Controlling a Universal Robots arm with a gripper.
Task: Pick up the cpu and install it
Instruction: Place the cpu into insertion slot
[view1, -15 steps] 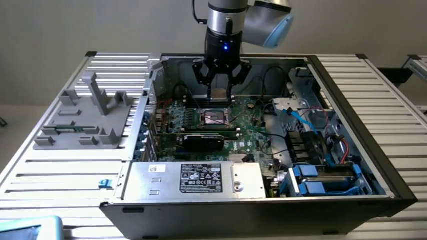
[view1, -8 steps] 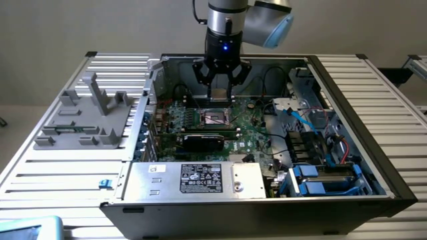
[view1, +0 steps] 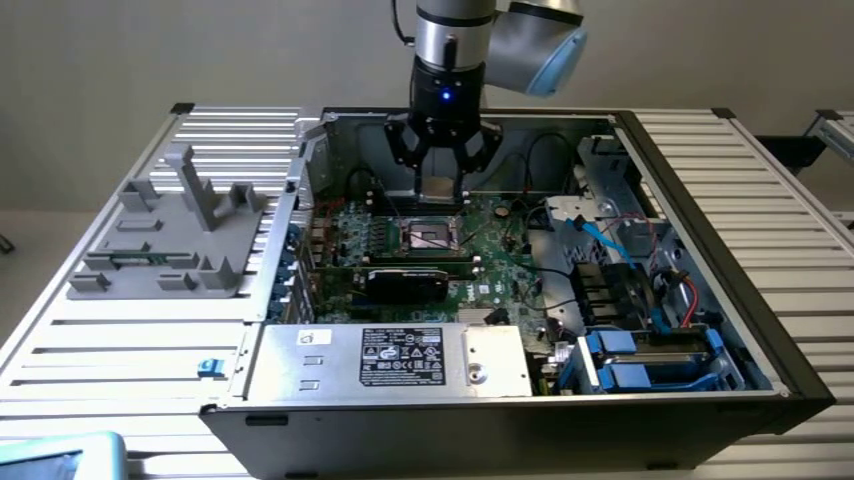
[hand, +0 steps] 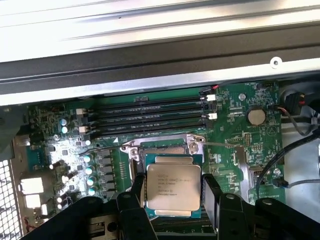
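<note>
Gripping the cpu (hand: 173, 187) w/ the gripper (hand: 173, 192), 2 black fingers (hand: 138, 196) pinching opposite edges, 1 per side. Flat square chip, shiny silver-beige metal lid w/ small printed text in the middle, thin green border around. Held level just above the dark socket (view1: 434, 236) w/ metal frame, not touching it afaict, over the green mobo (hand: 240, 142) inside the open pc case (view1: 467, 432).
</note>
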